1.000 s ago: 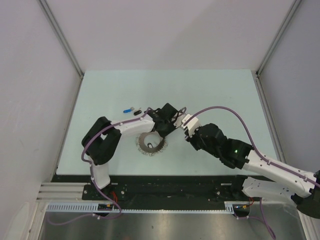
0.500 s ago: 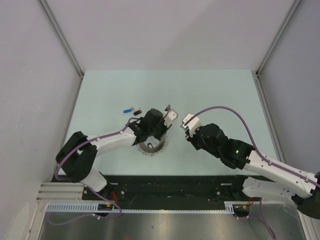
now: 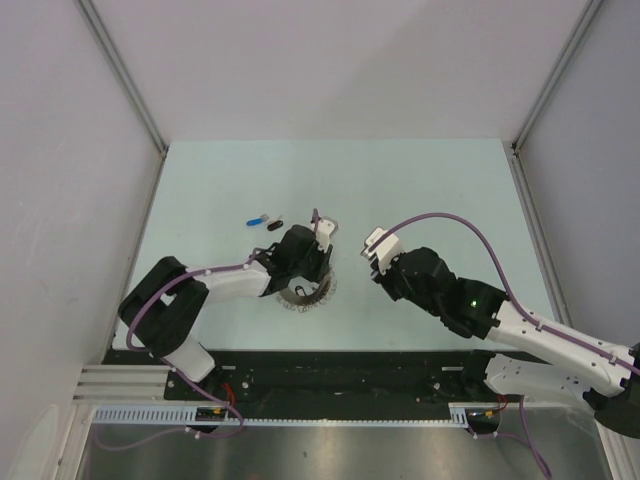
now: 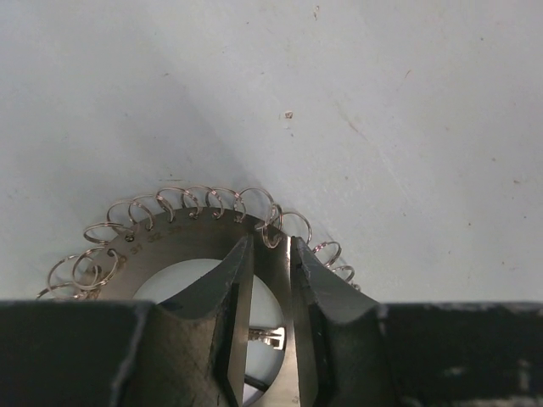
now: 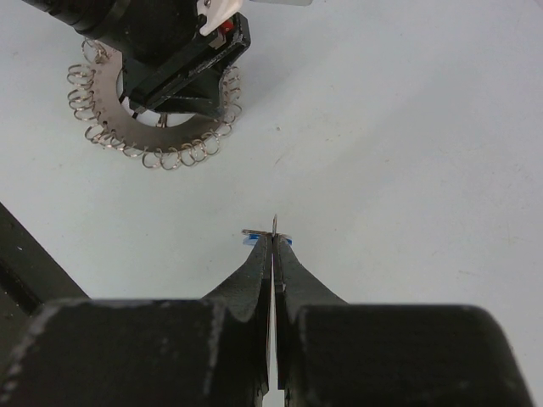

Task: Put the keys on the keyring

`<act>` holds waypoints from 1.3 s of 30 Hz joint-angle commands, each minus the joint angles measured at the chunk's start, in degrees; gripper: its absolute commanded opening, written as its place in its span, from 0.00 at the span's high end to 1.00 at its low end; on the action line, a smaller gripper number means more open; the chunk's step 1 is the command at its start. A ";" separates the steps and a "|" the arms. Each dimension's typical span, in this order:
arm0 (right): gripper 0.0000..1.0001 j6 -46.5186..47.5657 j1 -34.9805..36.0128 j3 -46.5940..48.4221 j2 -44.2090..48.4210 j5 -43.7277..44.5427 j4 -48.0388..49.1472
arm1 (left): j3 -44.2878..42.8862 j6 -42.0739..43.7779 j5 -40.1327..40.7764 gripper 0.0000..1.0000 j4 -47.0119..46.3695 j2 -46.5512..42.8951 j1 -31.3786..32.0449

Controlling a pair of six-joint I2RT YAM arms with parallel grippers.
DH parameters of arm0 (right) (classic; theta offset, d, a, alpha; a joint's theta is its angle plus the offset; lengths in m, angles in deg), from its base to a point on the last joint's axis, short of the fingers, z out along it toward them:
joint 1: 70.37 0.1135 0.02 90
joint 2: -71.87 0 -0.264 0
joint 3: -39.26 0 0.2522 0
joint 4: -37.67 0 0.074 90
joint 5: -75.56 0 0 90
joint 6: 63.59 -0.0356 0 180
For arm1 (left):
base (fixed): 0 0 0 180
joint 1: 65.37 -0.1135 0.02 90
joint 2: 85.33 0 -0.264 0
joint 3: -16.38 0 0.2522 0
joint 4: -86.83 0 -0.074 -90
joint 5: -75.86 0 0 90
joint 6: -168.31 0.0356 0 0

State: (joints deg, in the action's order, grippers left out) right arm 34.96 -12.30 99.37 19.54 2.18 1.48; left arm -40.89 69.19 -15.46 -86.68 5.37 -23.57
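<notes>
white walls (image 3: 60,200) close the pale worktop (image 3: 430,180) on three sides, and a dark front rail (image 3: 330,358) runs along its near edge, close below the keyring (image 3: 308,296). the keyring lies flat near the front middle, partly hidden under the wrist of the left arm (image 3: 225,280). the right arm (image 3: 480,308) reaches in from the right, apart from the ring.

the left pincer (image 4: 271,246) is slightly spread, its tips down on the ring's flat band just inside the wire loops (image 4: 182,199). it looks to be steadying rather than pinching, though i cannot be sure. the right pincer (image 5: 273,239) is pressed together on a blue-headed key (image 5: 251,237), over bare worktop to the right of the ring. a loose blue key (image 3: 256,218) and a black key (image 3: 275,223) lie together behind and left of the ring.

the step, as i judge it, is bringing the held key to a loop. the left tips should press the band flat so it cannot slide toward the rail. the right pincer should come in low from the open right side, aiming the key's eye at one loop clear of the left fingers. the key is gripped at the very tips, so a hard nudge could twist it out. room is wide behind and to the right, tight at the front.
</notes>
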 commanded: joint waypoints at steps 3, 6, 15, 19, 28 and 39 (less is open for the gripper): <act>1.00 -0.56 0.30 -0.03 0.92 0.87 1.52 | 0.09 -4.41 -0.61 0.72 -4.42 1.50 -0.40; 1.00 -0.47 0.30 -0.03 0.83 0.78 1.61 | -0.70 -4.50 -0.52 0.73 -3.46 2.29 -0.40; 1.00 -0.38 0.21 -0.03 0.92 0.43 1.61 | -2.11 -4.76 0.27 0.73 -1.00 3.96 -0.41; 1.00 -0.38 0.30 -0.12 0.92 0.34 1.61 | -3.16 -4.32 0.09 0.73 -0.99 4.93 -0.49; 1.00 -0.30 0.21 -0.12 0.57 0.08 1.78 | -4.04 -3.44 -1.05 0.77 -0.82 5.72 -0.40; 1.00 -0.12 0.30 -0.20 0.66 -0.36 1.69 | -3.87 -2.74 -2.45 1.00 -0.64 5.46 -0.40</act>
State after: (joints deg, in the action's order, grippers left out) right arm 34.98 -12.30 99.19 19.56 2.09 1.50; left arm -42.94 66.28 -16.32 -86.94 10.81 -23.76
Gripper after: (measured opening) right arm 0.009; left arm 0.055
